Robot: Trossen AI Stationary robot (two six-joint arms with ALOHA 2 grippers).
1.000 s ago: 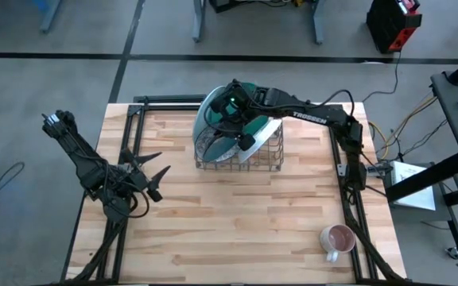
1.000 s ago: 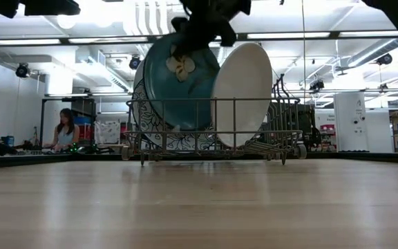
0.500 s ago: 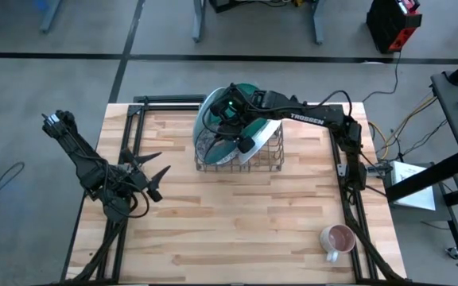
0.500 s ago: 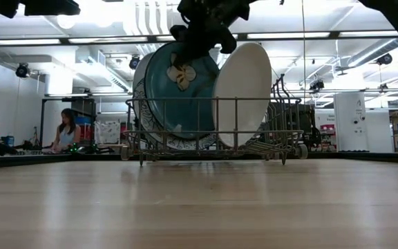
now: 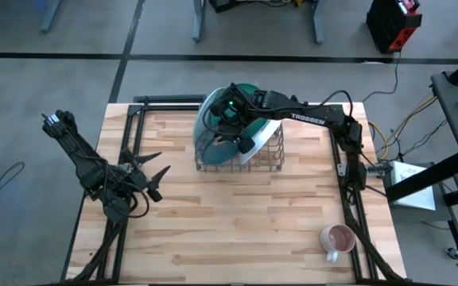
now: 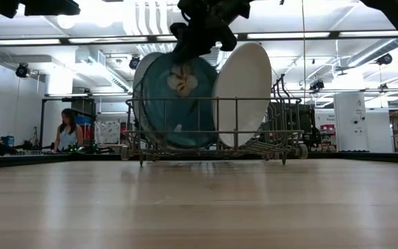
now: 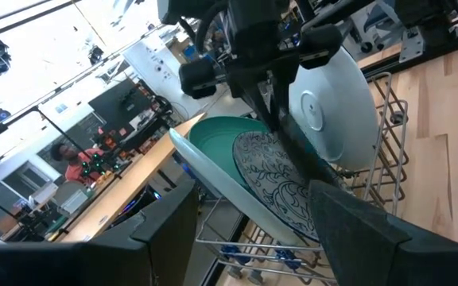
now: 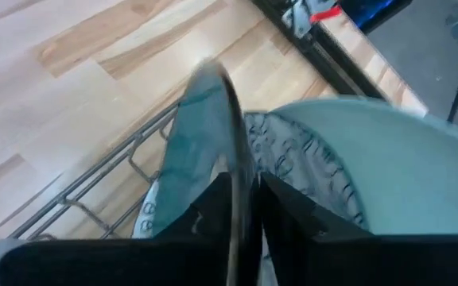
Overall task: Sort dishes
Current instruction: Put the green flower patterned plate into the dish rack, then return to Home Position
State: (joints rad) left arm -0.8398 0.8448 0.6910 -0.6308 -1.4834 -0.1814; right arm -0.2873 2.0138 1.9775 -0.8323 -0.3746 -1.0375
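Your left gripper (image 5: 151, 171) waits parted and empty near the tabletop's left edge. Mid-far edge, the right gripper (image 5: 230, 127) straddles the teal plate (image 6: 175, 100) rim in the rack (image 5: 265, 161), fingers just loosening; release fully, then lift straight up. Since the earlier frame the plate has dropped deeper and turned face-on.

A metal wire rack (image 5: 241, 159) stands on the wooden table (image 5: 237, 230), toward its far edge and about midway across. A mug (image 5: 336, 238) with a pinkish inside sits well apart from the rack, near the table's near right corner. Off the table, beyond its far right corner, is a black and red box (image 5: 393, 22). In the room behind the rack, a person (image 6: 65, 128) sits at a desk.
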